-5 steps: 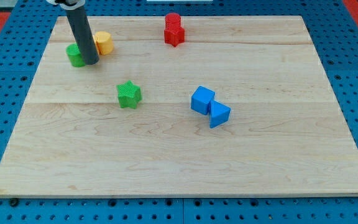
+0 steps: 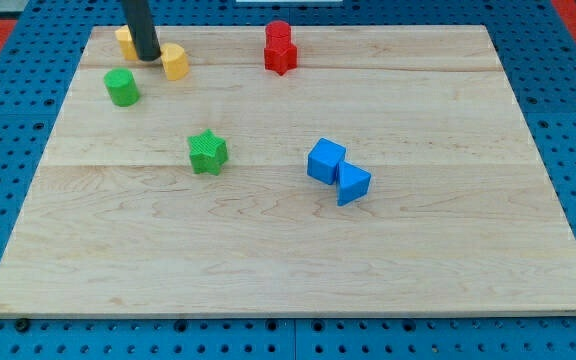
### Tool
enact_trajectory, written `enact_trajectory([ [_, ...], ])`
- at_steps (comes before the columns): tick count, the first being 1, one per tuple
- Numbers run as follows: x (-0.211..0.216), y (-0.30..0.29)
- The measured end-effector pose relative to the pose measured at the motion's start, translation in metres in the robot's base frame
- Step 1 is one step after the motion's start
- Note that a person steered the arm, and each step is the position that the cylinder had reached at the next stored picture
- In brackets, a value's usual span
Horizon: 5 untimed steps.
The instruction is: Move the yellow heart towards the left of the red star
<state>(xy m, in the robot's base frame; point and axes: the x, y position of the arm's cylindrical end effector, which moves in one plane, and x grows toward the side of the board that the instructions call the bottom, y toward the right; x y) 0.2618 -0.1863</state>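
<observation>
My tip (image 2: 147,57) is near the view's top left corner of the wooden board (image 2: 288,250). A yellow block (image 2: 175,62), which looks like the heart, lies just right of the tip, touching it or nearly so. A second yellow block (image 2: 125,41) sits left of the rod and is partly hidden by it. The red star (image 2: 281,58) is well to the right at the view's top, with a red block (image 2: 278,33) right behind it.
A green cylinder (image 2: 122,87) lies just below and left of the tip. A green star (image 2: 207,152) sits left of centre. Two blue blocks touch right of centre: a cube (image 2: 325,160) and a wedge-like one (image 2: 352,184).
The rod has moved towards the view's top, away from the green cylinder. The yellow block on its right has shifted slightly right and up. The second yellow block now shows.
</observation>
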Motion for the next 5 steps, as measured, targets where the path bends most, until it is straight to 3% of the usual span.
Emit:
enact_trajectory([
  [2,0.01,0.051],
  [4,-0.028,0.06],
  [5,-0.026,0.063],
])
